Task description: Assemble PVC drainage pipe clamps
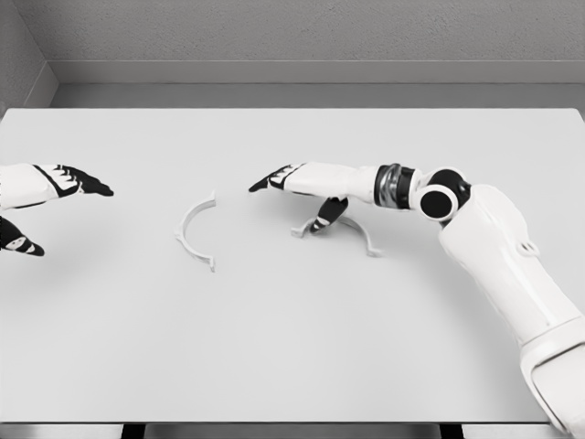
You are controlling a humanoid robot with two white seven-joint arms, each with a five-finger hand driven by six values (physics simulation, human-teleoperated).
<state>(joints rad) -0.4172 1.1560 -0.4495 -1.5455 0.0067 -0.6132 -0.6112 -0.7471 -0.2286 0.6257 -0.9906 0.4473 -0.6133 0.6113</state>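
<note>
My right hand (306, 187) flat with fingers out, holding nothing, thumb touching one clamp half (345, 230) under it, other clamp half (195, 233) left of it on the table (292, 347), my left hand (46, 187) loose at the edge

Simulated test bench, rendered surfaces without wear, 1 plain white table (292, 366) filling the view, bare grey textured wall (302, 32) behind, grey floor strip at the wall's foot, even lighting, no furnishings.
</note>
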